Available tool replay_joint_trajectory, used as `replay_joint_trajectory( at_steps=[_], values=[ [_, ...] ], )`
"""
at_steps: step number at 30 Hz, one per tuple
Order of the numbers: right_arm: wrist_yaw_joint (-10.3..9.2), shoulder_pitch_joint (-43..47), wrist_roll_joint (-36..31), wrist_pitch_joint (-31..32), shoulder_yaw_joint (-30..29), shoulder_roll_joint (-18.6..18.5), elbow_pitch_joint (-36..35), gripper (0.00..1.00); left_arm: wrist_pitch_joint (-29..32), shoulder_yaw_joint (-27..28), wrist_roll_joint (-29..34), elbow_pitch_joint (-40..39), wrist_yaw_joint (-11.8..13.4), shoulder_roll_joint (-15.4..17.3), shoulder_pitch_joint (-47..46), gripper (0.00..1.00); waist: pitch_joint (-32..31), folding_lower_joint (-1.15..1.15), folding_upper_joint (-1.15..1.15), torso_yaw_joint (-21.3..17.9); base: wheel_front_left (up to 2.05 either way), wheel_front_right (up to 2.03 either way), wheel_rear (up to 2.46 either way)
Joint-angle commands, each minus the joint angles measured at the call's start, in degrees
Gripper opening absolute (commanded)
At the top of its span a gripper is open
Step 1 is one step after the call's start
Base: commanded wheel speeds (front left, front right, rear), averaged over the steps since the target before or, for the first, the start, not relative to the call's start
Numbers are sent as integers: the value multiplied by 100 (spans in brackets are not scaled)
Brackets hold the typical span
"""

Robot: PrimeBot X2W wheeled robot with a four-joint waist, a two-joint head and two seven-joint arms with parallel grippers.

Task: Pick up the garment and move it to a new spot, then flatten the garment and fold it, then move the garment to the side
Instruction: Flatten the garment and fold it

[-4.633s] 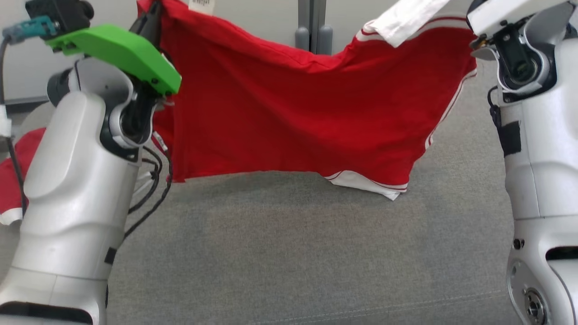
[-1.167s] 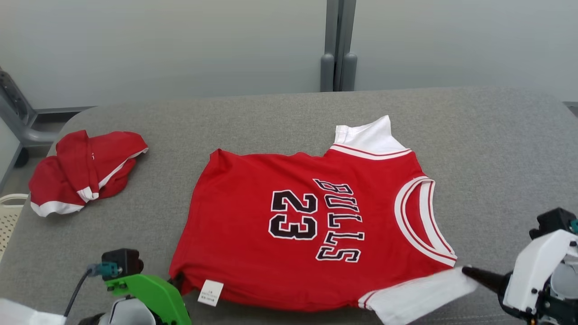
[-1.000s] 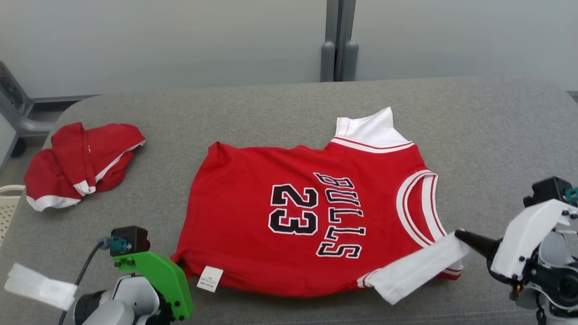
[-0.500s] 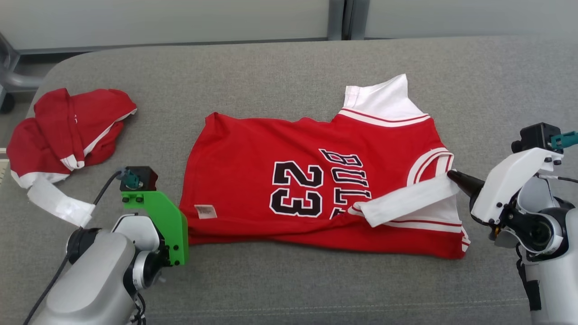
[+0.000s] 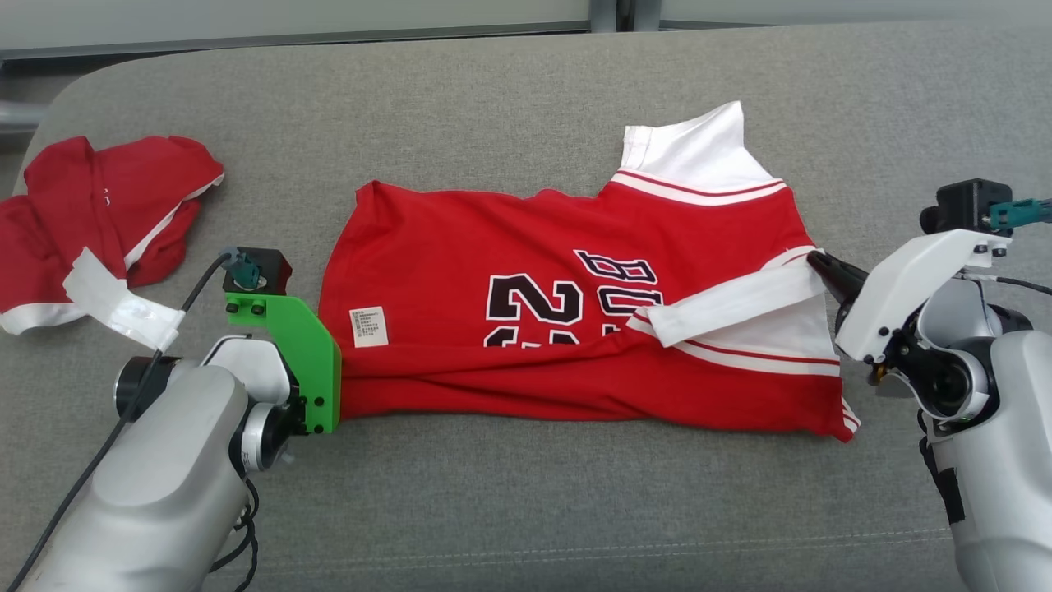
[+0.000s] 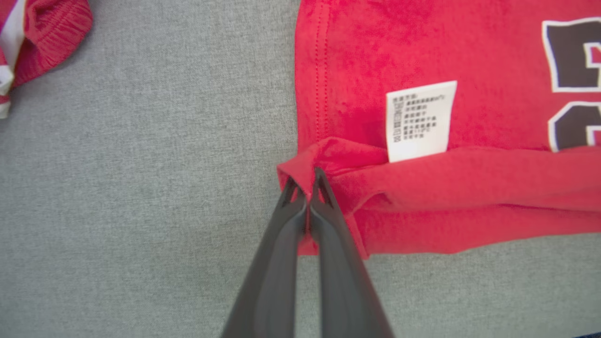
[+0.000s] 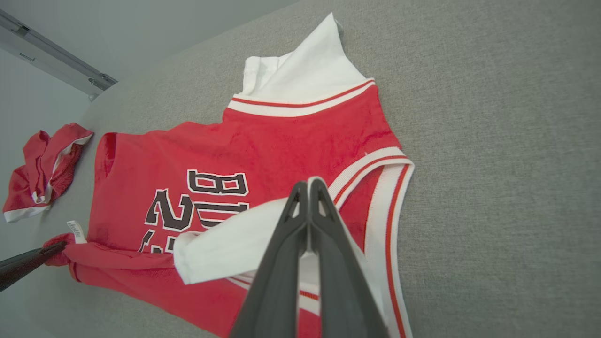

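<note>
The garment [image 5: 526,247], a red jersey with white sleeves and black lettering, lies on the grey padded surface [image 5: 526,510]. Its near edge is folded up over the lower half of the numbers. In the left wrist view my left gripper [image 6: 305,180] is shut on the red hem corner beside the white care label [image 6: 419,119]. The green bracket [image 5: 300,353] hides those fingers in the head view. My right gripper [image 5: 814,260] is shut on the near white sleeve [image 5: 723,300], which is drawn across the chest. The right wrist view shows those shut fingertips [image 7: 308,184] over the neckline trim.
A second red garment [image 5: 107,197] lies crumpled at the far left of the surface, apart from the jersey. A white strip of tape [image 5: 123,304] hangs on the left arm's cable. Bare grey fabric stretches in front of the jersey and to its right.
Both grippers have carried the garment's near edge and sleeve away from me, folding it over the numbers. Earlier the garment hung in the air between them. The head camera has tilted down.
</note>
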Motion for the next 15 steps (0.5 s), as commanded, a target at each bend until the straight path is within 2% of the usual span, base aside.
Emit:
replay_joint_trajectory(
  at_steps=[1,2,4,5,6,14,15],
  values=[
    [2,-96,58,-87,104,-31,82,0,-7,-16,70,92,-44,-17,-131,0,32,0,0,-29,0,0,0],
    [2,-126,85,-131,182,-47,114,0,-20,-28,80,142,-54,-38,-171,0,45,0,0,-36,0,0,0],
    [2,-185,113,-228,326,-95,201,0,-69,-41,83,244,-82,-85,-229,10,64,0,0,-47,0,0,0],
    [2,-219,116,-277,423,-136,232,0,-92,-49,97,282,-92,-103,-256,48,76,0,0,-49,0,0,0],
    [2,-251,124,-341,483,-170,274,0,-148,-56,134,313,-86,-115,-289,100,88,0,0,-46,0,0,0],
    [2,-517,142,-929,867,-422,691,0,-506,-65,203,566,-99,-271,-449,100,119,0,0,109,0,0,0],
    [2,-551,124,-1001,903,-441,749,25,-554,-60,209,589,-98,-280,-455,100,110,0,0,134,0,0,0]
  ],
)
